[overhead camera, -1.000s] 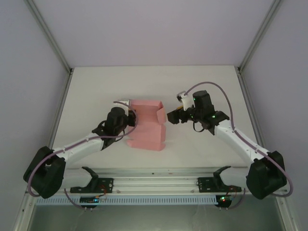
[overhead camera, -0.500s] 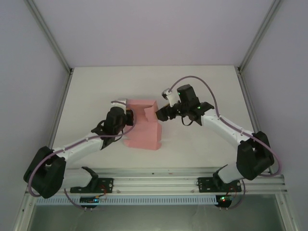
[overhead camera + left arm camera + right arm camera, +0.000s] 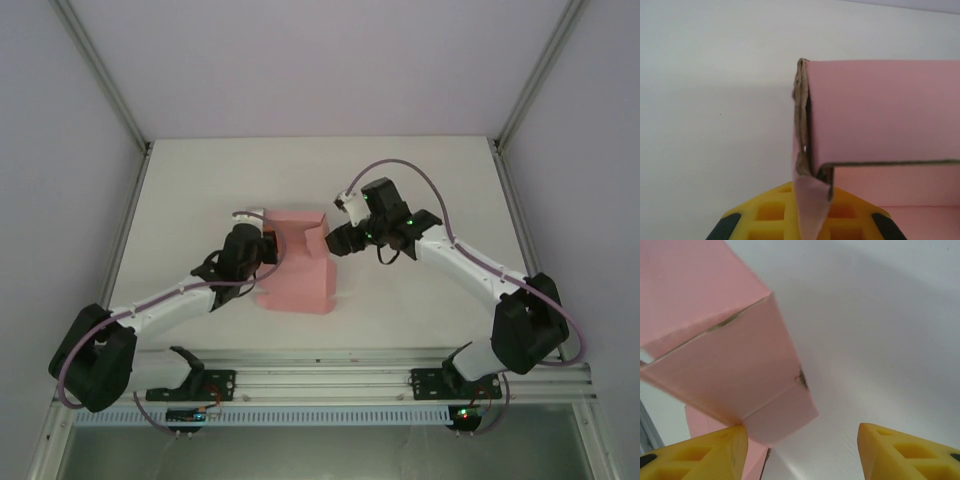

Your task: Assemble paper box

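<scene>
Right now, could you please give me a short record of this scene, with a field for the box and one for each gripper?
Object: paper box, pink card, partly folded, held up off the table
Left gripper: shut on a flap at the box's left edge
Right gripper: open, at the box's far right corner, a pink panel close to one finger, nothing clamped
Task status: box not yet fully assembled; a seam between panels shows a gap in the left wrist view

Plain pink paper box (image 3: 300,272), white table (image 3: 200,180)

One paper box (image 3: 298,275), one table (image 3: 430,175), two grippers: left gripper (image 3: 273,246), right gripper (image 3: 336,241).
</scene>
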`<control>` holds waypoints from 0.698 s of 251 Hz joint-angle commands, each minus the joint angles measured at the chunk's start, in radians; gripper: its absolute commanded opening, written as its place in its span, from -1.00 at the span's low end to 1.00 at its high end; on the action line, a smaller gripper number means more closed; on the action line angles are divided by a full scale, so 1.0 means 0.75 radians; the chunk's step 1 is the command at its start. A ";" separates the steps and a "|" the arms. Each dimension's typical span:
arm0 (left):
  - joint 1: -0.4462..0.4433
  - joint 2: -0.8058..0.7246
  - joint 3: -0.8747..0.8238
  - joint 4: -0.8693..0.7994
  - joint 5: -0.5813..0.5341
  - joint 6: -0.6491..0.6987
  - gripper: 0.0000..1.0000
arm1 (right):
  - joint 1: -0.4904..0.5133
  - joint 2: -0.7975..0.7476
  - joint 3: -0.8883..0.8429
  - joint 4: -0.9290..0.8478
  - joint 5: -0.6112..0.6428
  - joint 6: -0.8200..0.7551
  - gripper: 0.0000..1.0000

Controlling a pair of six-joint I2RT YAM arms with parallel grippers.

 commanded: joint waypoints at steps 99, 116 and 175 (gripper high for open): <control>-0.006 -0.051 0.020 0.101 0.189 0.078 -1.00 | 0.039 0.050 0.083 0.023 0.117 -0.075 0.22; -0.007 -0.047 0.025 0.106 0.196 0.069 -1.00 | 0.065 0.066 0.121 0.056 0.177 -0.071 0.17; -0.020 -0.017 0.063 0.086 0.170 0.035 -1.00 | 0.210 0.144 0.130 0.207 0.775 0.003 -0.58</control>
